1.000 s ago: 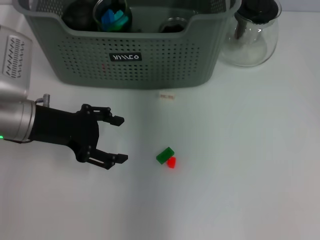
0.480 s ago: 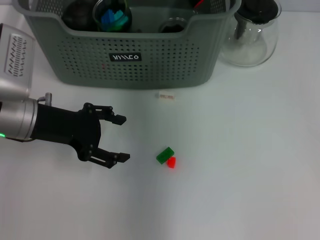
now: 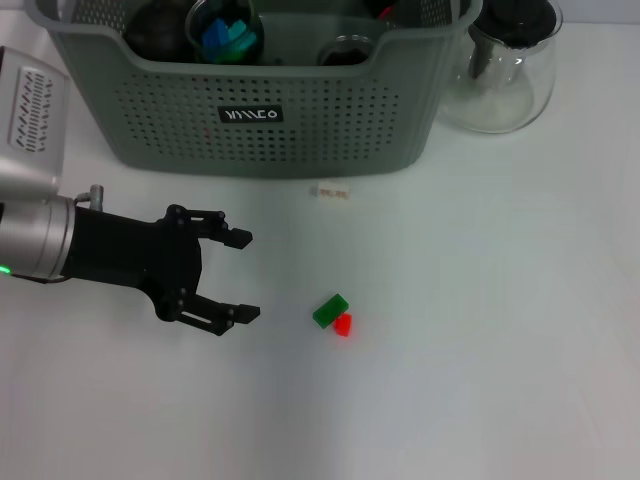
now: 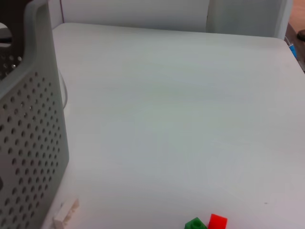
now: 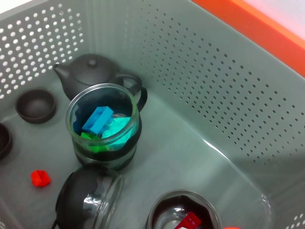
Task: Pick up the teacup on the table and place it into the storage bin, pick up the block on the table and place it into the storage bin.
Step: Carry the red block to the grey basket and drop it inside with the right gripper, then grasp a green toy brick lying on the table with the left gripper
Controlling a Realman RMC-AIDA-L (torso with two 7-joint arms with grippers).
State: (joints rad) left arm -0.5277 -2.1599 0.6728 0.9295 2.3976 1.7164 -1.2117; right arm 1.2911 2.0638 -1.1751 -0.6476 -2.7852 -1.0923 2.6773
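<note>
Grey-green perforated plastic forms the storage bin (image 3: 262, 95) at the far edge of the white table (image 3: 480, 330), a small black label on its near wall; beside it on the right stands a clear glass teapot (image 3: 505, 62) with a black lid. Inside the bin, the right wrist view shows a dark clay teapot (image 5: 93, 76), a glass cup (image 5: 103, 125) holding blue and green blocks, a small dark teacup (image 5: 35, 106) and a loose red block (image 5: 40, 178). On the table, a green block (image 3: 329, 310) lies touching a smaller red block (image 3: 343, 324), well in front of the bin. The left hand (image 3: 235, 277) hovers just left of them, black fingers spread wide, gripping nothing; a small white block (image 3: 331, 190) lies near the bin's front wall. The right hand is over the bin's interior; whether its fingers are open, I cannot tell.
</note>
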